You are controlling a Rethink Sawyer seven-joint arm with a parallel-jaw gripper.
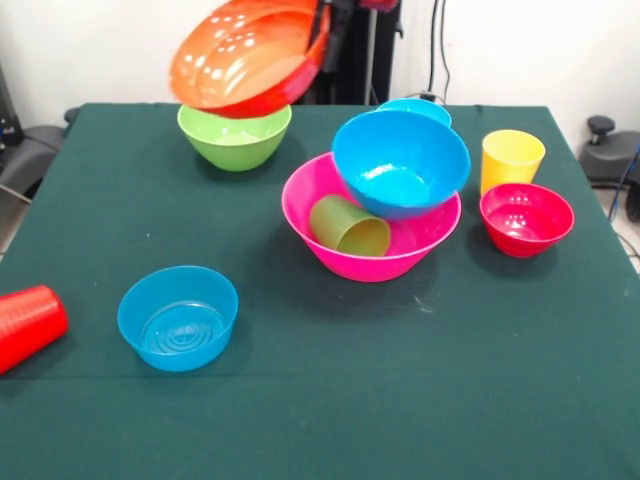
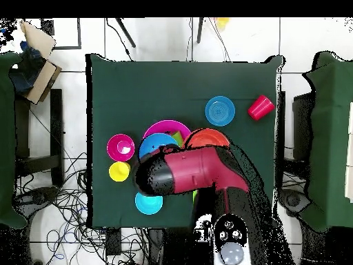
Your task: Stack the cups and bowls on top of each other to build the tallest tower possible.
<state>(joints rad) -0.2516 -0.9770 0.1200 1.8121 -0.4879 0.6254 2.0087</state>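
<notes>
My gripper comes down at the top of the front view and is shut on the right rim of the orange bowl. It holds the bowl tilted in the air, just above the lime green bowl. The biggest pink bowl holds the green cup lying on its side and the large blue bowl leaning on its rim. In the overhead view my arm covers the gripper and the lime bowl. The orange bowl shows beside the pink bowl.
A yellow cup and a small magenta-red bowl stand right of the pink bowl. A cyan bowl sits behind it. A small translucent blue bowl is at the front left. A red cup lies at the table's left edge.
</notes>
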